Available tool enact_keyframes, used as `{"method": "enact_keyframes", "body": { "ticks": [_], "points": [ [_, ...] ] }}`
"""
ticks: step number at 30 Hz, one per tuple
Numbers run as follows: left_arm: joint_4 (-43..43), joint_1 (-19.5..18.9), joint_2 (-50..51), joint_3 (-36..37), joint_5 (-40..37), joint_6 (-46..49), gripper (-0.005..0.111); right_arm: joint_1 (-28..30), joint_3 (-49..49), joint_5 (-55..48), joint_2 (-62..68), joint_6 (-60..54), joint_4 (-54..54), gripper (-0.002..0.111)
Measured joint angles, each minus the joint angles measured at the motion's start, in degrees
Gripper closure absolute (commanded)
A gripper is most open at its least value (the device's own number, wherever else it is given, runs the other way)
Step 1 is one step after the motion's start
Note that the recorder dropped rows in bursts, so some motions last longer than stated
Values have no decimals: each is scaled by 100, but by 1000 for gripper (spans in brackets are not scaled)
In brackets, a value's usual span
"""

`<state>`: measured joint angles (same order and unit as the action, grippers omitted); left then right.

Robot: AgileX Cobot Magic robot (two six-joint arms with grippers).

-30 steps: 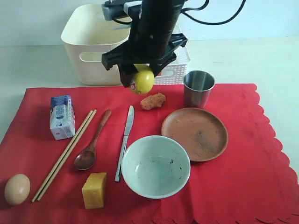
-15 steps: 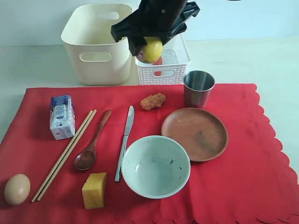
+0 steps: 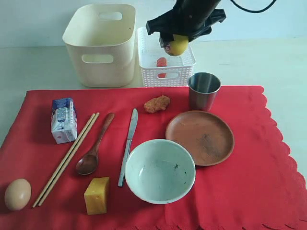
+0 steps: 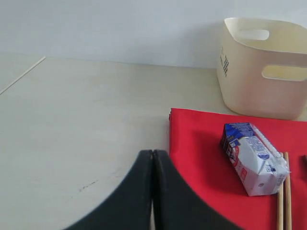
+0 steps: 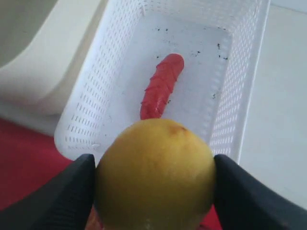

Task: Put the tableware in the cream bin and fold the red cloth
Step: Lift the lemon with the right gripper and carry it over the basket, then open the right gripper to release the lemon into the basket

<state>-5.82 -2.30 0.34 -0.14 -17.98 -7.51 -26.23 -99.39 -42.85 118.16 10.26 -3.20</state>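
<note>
1. The right fingers (image 5: 62, 196) are spread wide and grip a yellow lemon (image 5: 156, 172) from both sides. In the exterior view the lemon hangs above the white lattice basket (image 3: 165, 79), where a red sausage (image 3: 161, 62) lies.
2. The left fingers (image 4: 141, 191) are pressed shut on nothing. They hover well above the bare desk (image 4: 72, 120), just off a corner of the red cloth (image 4: 201, 158) and not far from the milk carton (image 4: 252, 160).
3. No tableware has reached the cream bin (image 3: 76, 67), which stands beside the basket behind the cloth. What shows of its inside holds nothing.
4. All six pieces lie on the cloth:
   - the steel cup (image 3: 204, 90) stands at the far edge;
   - the round brown plate (image 3: 199, 137) is just in front of the cup;
   - the pale bowl (image 3: 159, 170) is just beside the plate;
   - the table knife (image 3: 128, 139), wooden spoon (image 3: 94, 146) and chopsticks (image 3: 67, 158) lie in turn further left.
5. Food is also on the cloth: a fried nugget (image 3: 157, 103), the carton, an egg (image 3: 17, 194) and a block of cheese (image 3: 97, 195).
6. The step in hand looks like clearing food into the basket, so the task proper has hardly begun. Every piece of tableware has yet to go in the bin. The cloth lies flat and unfolded, and it probably cannot be folded until everything is off it.
</note>
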Motion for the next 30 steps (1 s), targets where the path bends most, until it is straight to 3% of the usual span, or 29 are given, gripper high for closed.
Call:
{"method": "enact_keyframes", "body": {
  "ticks": [30],
  "points": [
    [0,0,0,0,0,0,107,63,0,1814,1081,69,-807,108]
  ]
}}
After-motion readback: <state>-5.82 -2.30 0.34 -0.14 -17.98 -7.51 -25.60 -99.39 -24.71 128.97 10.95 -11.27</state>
